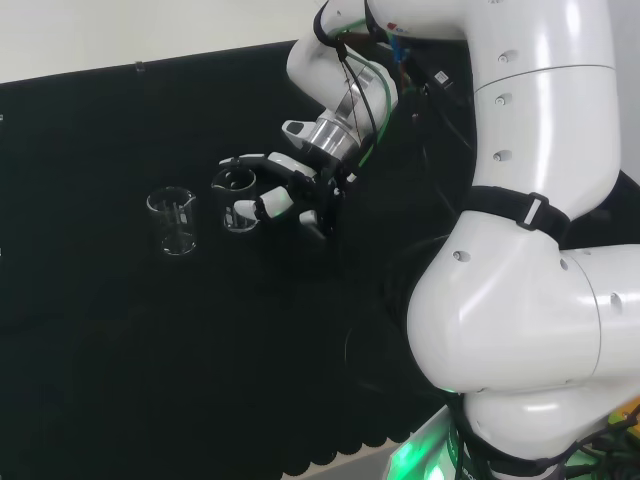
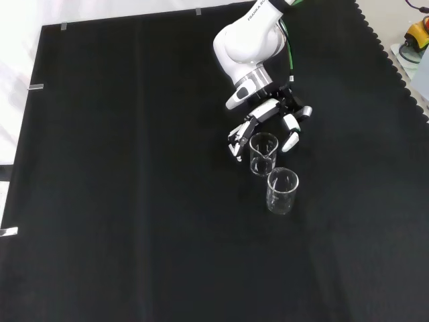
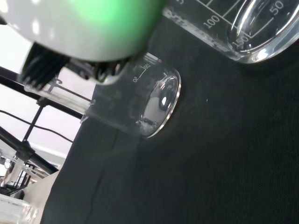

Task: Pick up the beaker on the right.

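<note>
Since two clear beakers stand close together on the black cloth [image 2: 100, 201], the hand [image 1: 285, 190] comes at the right-hand beaker [image 1: 238, 200] (head view) from its far side, away from the other beaker [image 1: 172, 222]. Fingers look curved around it but I can't tell if they're actually touching yet, and it's still sitting on the cloth.

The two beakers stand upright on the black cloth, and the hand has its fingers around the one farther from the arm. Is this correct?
Not quite. The hand has its fingers around the beaker nearer the arm, not the farther beaker, which stands apart and untouched. The front view shows this. Both beakers do stand upright on the black cloth.
</note>
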